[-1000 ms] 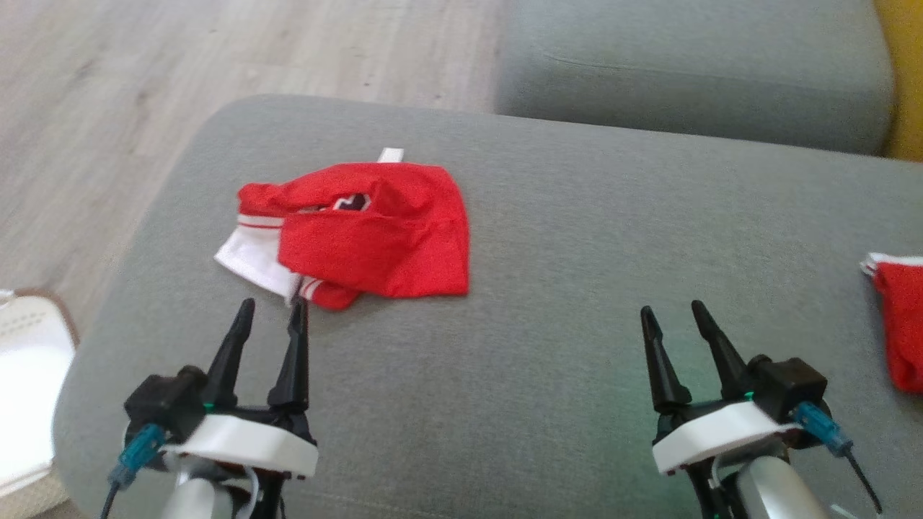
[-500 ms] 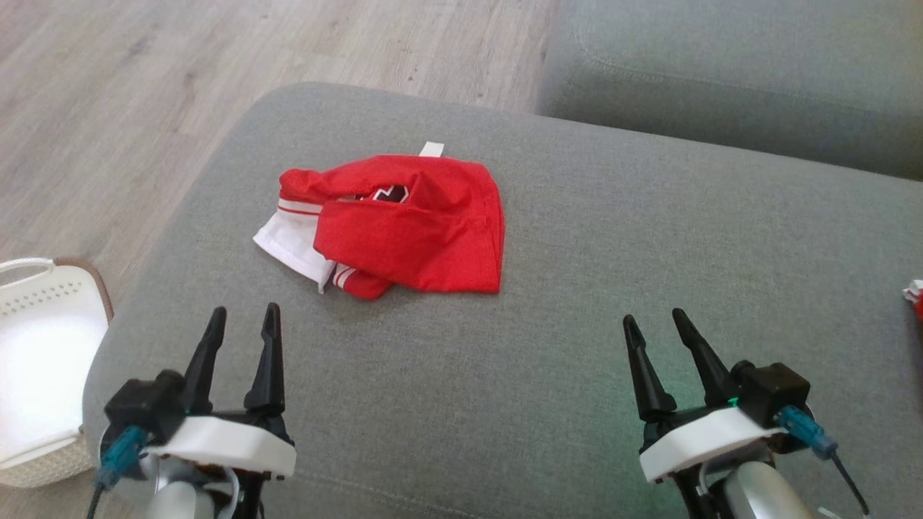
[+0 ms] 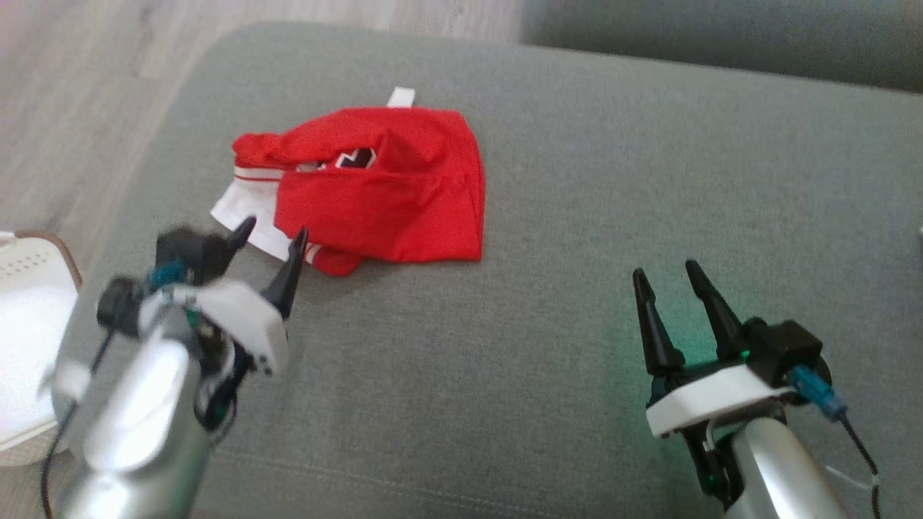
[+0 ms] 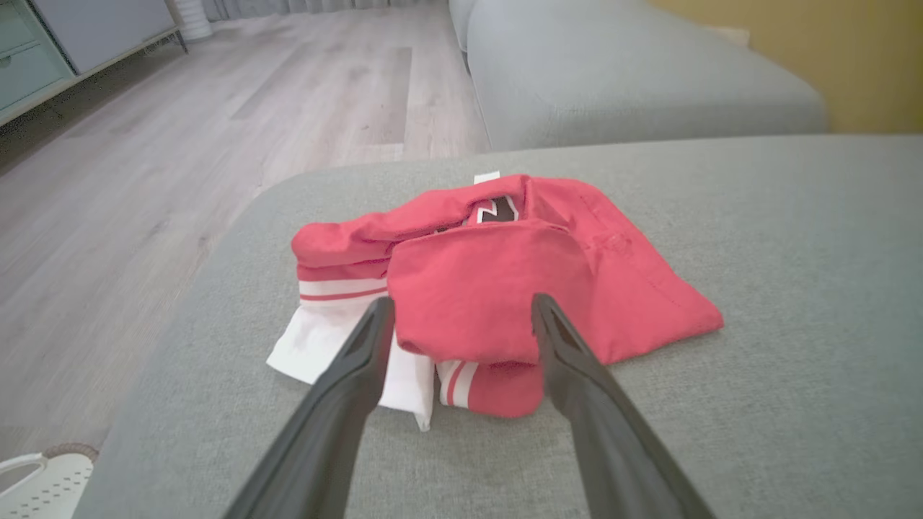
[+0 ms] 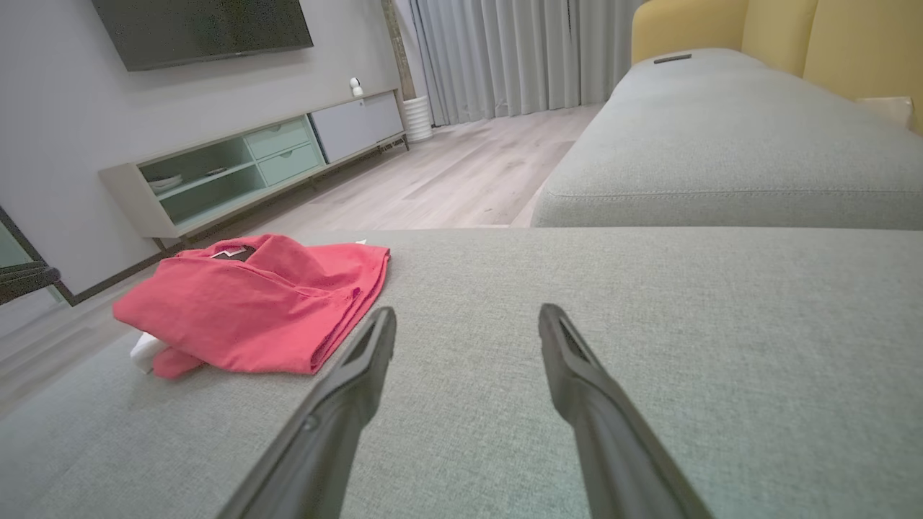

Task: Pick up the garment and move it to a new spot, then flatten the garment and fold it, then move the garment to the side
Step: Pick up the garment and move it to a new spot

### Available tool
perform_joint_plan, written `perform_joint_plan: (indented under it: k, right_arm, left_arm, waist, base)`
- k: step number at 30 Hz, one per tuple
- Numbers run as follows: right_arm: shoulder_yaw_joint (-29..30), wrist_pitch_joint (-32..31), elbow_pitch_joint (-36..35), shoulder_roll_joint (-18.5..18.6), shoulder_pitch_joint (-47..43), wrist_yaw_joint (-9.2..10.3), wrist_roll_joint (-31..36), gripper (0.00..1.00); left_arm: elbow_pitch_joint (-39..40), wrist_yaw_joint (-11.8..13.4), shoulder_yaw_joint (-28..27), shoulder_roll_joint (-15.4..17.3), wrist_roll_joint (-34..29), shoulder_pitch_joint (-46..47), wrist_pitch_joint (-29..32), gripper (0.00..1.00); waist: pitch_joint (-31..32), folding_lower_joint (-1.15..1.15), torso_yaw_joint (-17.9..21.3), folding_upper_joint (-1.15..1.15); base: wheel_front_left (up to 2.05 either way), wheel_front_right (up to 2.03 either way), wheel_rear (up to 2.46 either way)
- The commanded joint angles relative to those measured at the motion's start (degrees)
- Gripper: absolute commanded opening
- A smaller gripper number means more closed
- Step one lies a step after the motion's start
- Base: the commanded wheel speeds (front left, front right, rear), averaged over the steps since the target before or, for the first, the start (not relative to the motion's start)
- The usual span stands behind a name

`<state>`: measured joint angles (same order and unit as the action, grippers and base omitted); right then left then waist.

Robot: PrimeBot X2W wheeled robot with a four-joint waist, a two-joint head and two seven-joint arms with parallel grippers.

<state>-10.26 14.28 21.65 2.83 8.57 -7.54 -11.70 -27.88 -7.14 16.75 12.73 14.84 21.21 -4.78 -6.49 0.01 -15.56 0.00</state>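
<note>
We judge the pick-up not yet made: the garment [image 3: 375, 194] lies bunched on the sofa cushion [image 3: 577, 180], left pincer [image 3: 275, 227] at its edge and right pincer [image 3: 665, 270] both spread wide, empty.

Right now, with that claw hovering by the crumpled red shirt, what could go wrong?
The left gripper, open, points at the garment's loose white-trimmed edge; it may pinch only one layer, leaving the rest dragging. The garment lies near the sofa cushion's rounded corner, so a tug could slide it toward the floor. A low approach might snag the cushion fabric.
</note>
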Motion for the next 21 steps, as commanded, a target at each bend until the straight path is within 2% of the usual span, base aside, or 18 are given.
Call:
perform_joint_plan:
  k: [1,5,11,16,17,18,19,21]
  right_arm:
    - [-1.0,-0.1,-2.4,0.0,3.0,0.05,0.8,1.0]
    - [-0.9,-0.5,-3.2,0.0,4.5,0.05,1.5,1.0]
    - [-1.1,-0.5,-3.6,0.0,6.0,0.05,1.9,1.0]
    - [-0.8,-0.4,-3.4,0.0,7.0,0.05,2.2,1.0]
    - [-0.8,-0.3,-3.3,0.0,7.1,0.05,2.2,1.0]
    - [-0.8,-0.3,-3.2,0.0,7.2,0.05,2.2,1.0]
    - [-0.7,-0.2,-3.1,0.0,7.4,0.05,2.1,1.0]
    - [-0.8,0.0,-2.7,0.0,7.5,0.05,1.9,1.0]
  left_arm:
    - [0.1,-0.3,1.2,3.9,2.0,6.2,2.7,1.0]
    - [-3.7,-0.3,8.1,8.2,7.3,13.2,7.8,1.0]
    - [-8.8,-0.3,14.4,11.5,12.8,19.3,10.6,1.0]
    - [-12.7,-0.3,18.9,12.9,17.8,22.5,11.0,1.0]
    - [-13.2,-0.3,19.6,13.1,18.8,22.7,11.0,0.64]
    - [-13.6,-0.3,20.3,13.3,19.8,23.0,10.6,0.15]
    - [-14.0,-0.3,20.8,13.5,20.7,23.2,9.9,0.0]
    - [-14.8,-0.3,22.0,13.8,22.1,23.8,6.6,0.0]
  waist:
    - [-3.2,-0.01,1.4,0.0]
    - [-6.3,-0.01,3.0,0.0]
    - [-9.3,-0.01,5.1,0.0]
    - [-10.8,-0.01,6.8,0.0]
    - [-10.8,-0.01,7.1,0.0]
    - [-10.8,-0.01,7.4,0.0]
    - [-10.8,-0.01,7.6,0.0]
    - [-10.3,-0.01,8.2,0.0]
  base:
    - [0.0,0.0,0.0]
    - [0.0,0.0,0.0]
    - [0.0,0.0,0.0]
    - [0.0,0.0,0.0]
    - [0.0,0.0,0.0]
    - [0.0,0.0,0.0]
    - [0.0,0.0,0.0]
    - [0.0,0.0,0.0]
